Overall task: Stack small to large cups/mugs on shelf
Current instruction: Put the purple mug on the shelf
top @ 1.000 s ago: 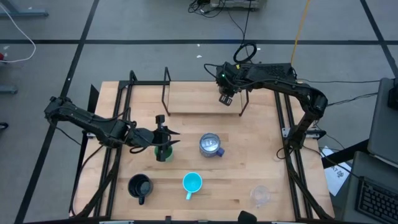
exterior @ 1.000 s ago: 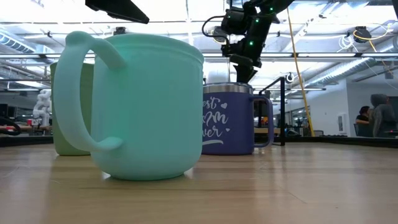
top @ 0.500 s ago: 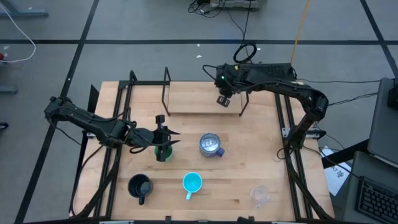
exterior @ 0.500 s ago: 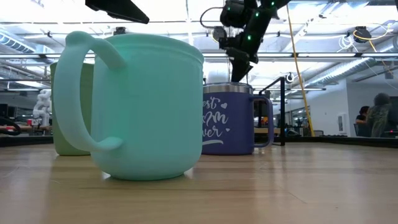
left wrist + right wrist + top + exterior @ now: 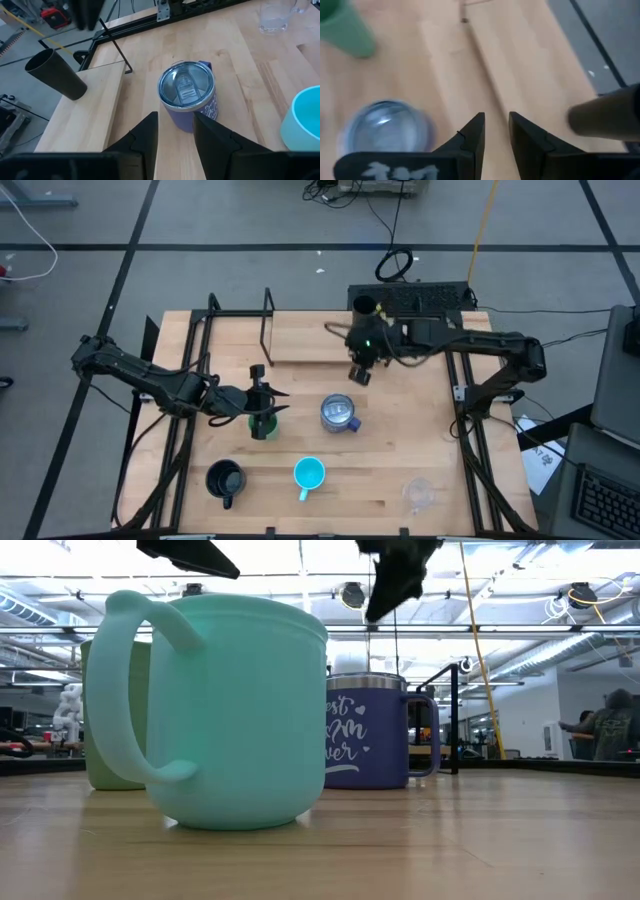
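**Item 1. Blue-purple mug** (image 5: 340, 414): stands upright on the tabletop (image 5: 430, 430), clear lid on top, handle and white lettering on its side. Every place below is given from this mug.

**Item 2. Shelf** (image 5: 310, 340): a low light-wood board on thin black legs, just beyond the mug on the far side of the tabletop.

**Item 3. Dark tumbler** (image 5: 365, 307): on the shelf, at its end toward the right arm, well apart from the mug.

**Item 4. Green cup** (image 5: 262, 427): on the tabletop near the mug, on the left arm's side.

**Item 5. Cyan mug** (image 5: 309, 474): near the mug on the side away from the shelf, open end up, handle pointing away from the mug.

**Item 6. Black mug** (image 5: 225, 479): farther out than the cyan mug, toward the left arm's side.

**Item 7. Clear cup** (image 5: 418, 494): well apart from the mug, toward the tabletop corner on the right arm's side.

**Item 8. Left hand** (image 5: 280, 402): hangs over the green cup, pointing at the mug. Its 2 fingers (image 5: 145, 137) stand slightly apart and hold nothing.

**Item 9. Right hand** (image 5: 359, 374): in the air between the mug and the shelf's front edge. Its 2 fingers (image 5: 472, 137) show a narrow gap with nothing in it.
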